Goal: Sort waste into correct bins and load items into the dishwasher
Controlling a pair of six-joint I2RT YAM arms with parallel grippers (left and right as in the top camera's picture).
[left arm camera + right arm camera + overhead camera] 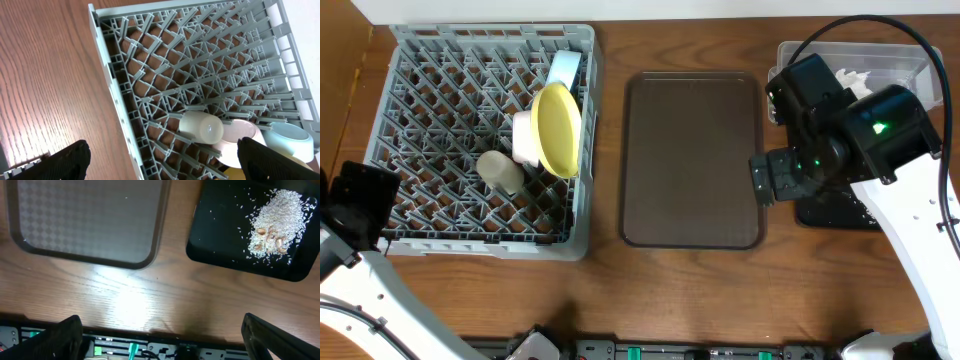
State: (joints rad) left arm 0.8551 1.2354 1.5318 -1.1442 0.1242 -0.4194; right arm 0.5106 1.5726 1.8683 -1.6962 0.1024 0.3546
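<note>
Right jaws gape above bare table beside black tray (220, 242).

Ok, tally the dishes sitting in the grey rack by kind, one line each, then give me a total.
Bowls: 2 (light blue bowl, white bowl)
Plates: 1 (yellow-green plate)
Cups: 1 (pale cup)
Total in the rack: 4
</note>
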